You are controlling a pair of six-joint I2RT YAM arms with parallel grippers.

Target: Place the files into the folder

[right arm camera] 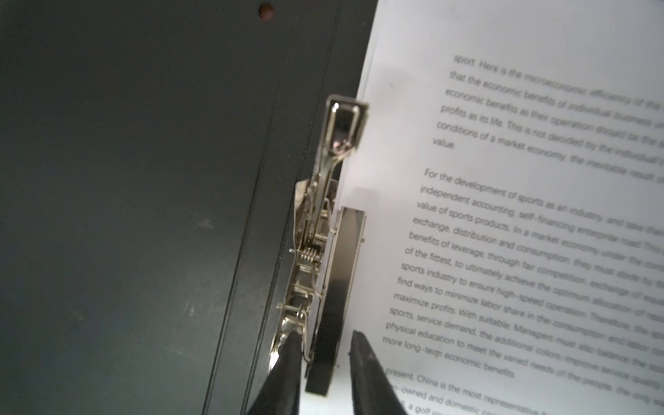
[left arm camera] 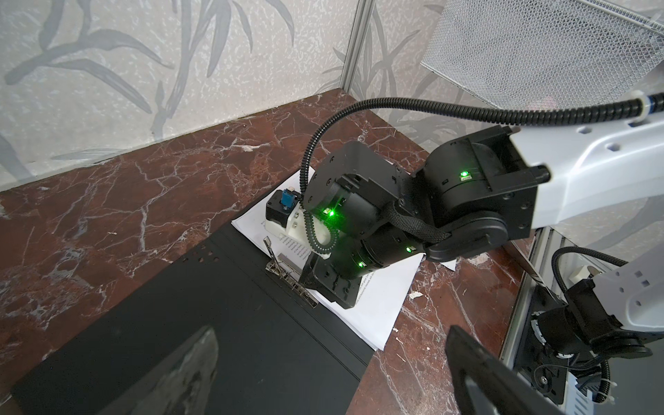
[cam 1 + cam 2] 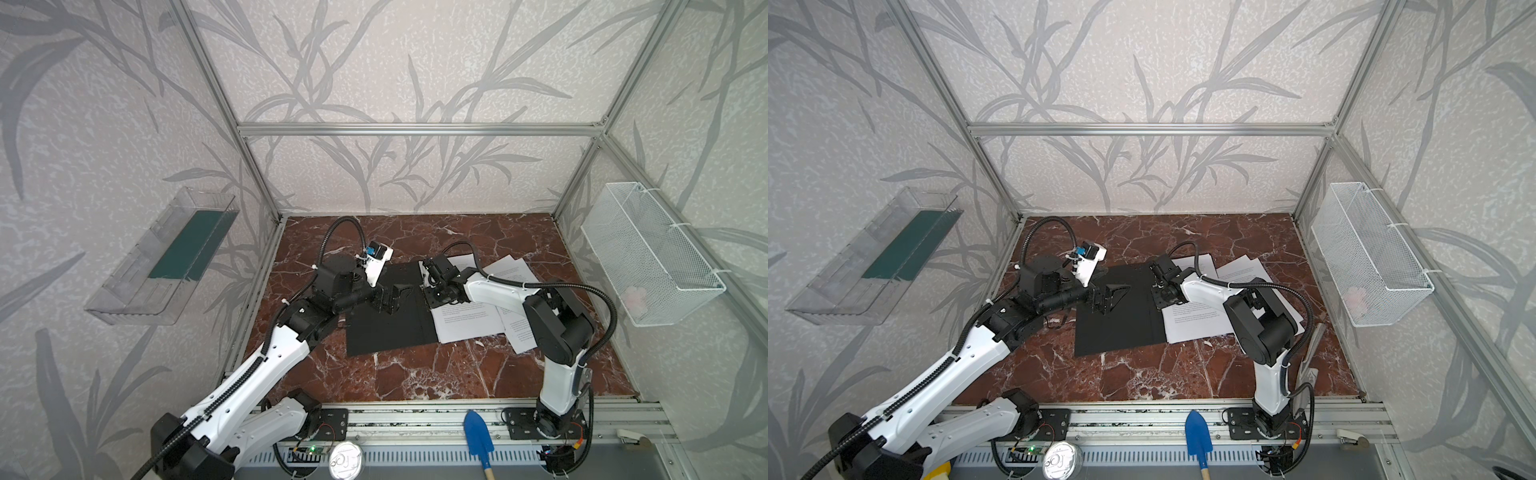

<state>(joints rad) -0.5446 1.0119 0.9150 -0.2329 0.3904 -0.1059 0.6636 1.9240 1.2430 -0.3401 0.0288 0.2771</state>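
The black folder [image 3: 386, 324] [image 3: 1117, 328] lies open and flat on the marble table. A stack of the files [image 3: 465, 324] [image 3: 1196, 322], white printed sheets, rests on its right half. More sheets fan out behind the right arm. My left gripper [image 3: 392, 296] [image 2: 330, 336] hovers wide open over the left cover [image 2: 215, 323], holding nothing. My right gripper [image 3: 429, 297] [image 1: 324, 334] points down at the metal spine clip [image 1: 323, 233] [image 2: 291, 284]. Its jaws straddle the clip's end: one finger touches the metal, and a gap remains between the other finger and the black clamp bar, next to the top sheet [image 1: 503, 215].
A clear wall tray [image 3: 137, 291] on the left holds a dark green panel [image 3: 191, 245]. A white mesh basket [image 3: 648, 257] hangs on the right wall. A blue trowel [image 3: 478, 432] and a tin can [image 3: 345, 459] lie on the front rail.
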